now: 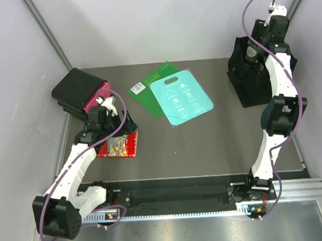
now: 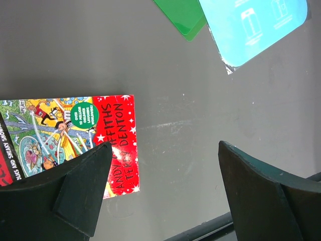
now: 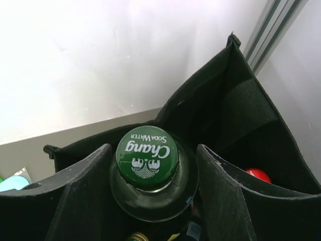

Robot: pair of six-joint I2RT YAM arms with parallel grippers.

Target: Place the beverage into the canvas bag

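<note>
Right pincer (image 3: 153, 168), clamped on the green-capped glass soda bottle (image 3: 147, 156), should lower straight into the floppy black canvas bag (image 3: 241, 110) before releasing.

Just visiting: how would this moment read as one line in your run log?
right gripper: shut on soda water bottle | bottle: upright between canvas bag walls | left gripper: open, empty, beside book

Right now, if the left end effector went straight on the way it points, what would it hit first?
Left end effector, open, points down at the table; probably one finger lands first on the red book edge. Depth unclear.
</note>
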